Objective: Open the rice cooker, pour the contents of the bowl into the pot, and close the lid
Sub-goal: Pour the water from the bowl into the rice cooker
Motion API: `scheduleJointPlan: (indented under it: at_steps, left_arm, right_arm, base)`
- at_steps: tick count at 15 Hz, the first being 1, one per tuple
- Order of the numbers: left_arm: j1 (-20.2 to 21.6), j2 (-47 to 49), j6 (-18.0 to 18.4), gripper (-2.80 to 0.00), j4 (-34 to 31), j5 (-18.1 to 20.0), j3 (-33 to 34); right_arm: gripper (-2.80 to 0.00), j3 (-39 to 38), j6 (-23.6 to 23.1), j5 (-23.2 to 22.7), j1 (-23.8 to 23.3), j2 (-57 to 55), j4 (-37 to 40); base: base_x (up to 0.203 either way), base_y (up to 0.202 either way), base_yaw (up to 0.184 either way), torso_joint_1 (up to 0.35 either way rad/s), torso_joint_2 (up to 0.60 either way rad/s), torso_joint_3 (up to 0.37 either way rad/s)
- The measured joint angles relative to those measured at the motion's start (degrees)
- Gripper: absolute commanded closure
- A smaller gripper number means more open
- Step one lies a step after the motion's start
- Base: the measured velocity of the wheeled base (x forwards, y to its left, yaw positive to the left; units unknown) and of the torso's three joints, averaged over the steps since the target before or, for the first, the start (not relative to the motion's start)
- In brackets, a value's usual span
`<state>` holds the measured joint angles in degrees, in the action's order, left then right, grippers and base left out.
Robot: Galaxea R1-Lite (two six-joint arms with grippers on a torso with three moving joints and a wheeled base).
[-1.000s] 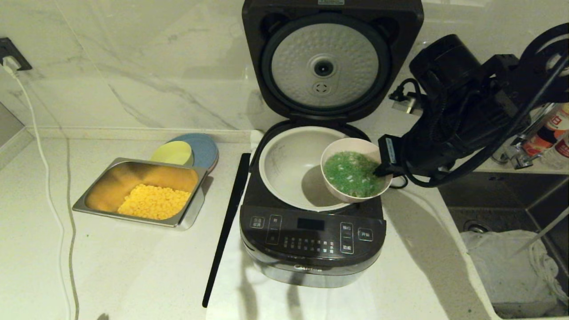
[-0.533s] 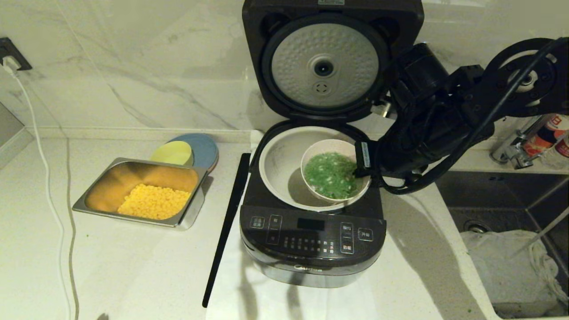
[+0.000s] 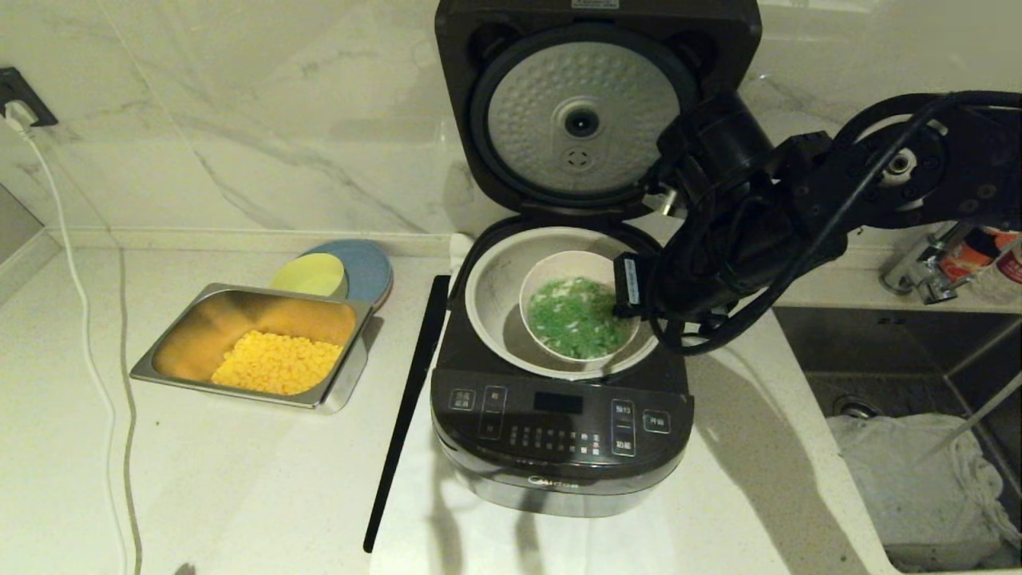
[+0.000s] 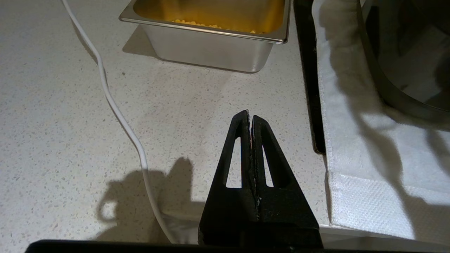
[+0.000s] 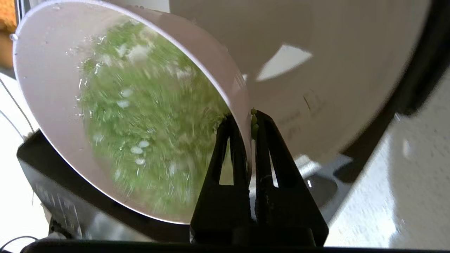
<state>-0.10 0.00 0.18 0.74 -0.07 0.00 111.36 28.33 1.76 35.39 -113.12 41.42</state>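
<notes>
Bowl [image 3: 579, 316] of green scallion bits [image 3: 576, 318] is hanging over the cream pot [image 3: 499, 289], so a tip should drop them inside; the right gripper [image 5: 250, 121] jaws are pinching its rim. The lid [image 3: 595, 112] is standing open. The left gripper [image 4: 249, 117] is idling closed above the tabletop [image 4: 70, 140].

The right arm [image 3: 798, 208] is matte black, with round joint housings and looping black cables. Both grippers, left gripper [image 4: 250, 117] and right gripper [image 5: 246, 121], have black triangular fingers with cut-out slots.
</notes>
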Motion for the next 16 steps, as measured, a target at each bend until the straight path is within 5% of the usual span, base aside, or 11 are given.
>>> scheduleJointPlan:
  at_steps: [5,16]
  left_arm:
    - [0.0,0.0,0.0,0.00,0.0,0.0,0.0]
    - [0.0,0.0,0.0,0.00,0.0,0.0,0.0]
  right_arm:
    - [0.00,-0.1,0.2,1.6,0.0,-2.2,-3.1]
    - [0.00,-2.3,-2.6,26.3,4.6,-2.3,-13.6]
  base:
    - [0.000,0.000,0.000,0.000,0.00,0.000]
    - [0.000,0.000,0.000,0.000,0.00,0.000]
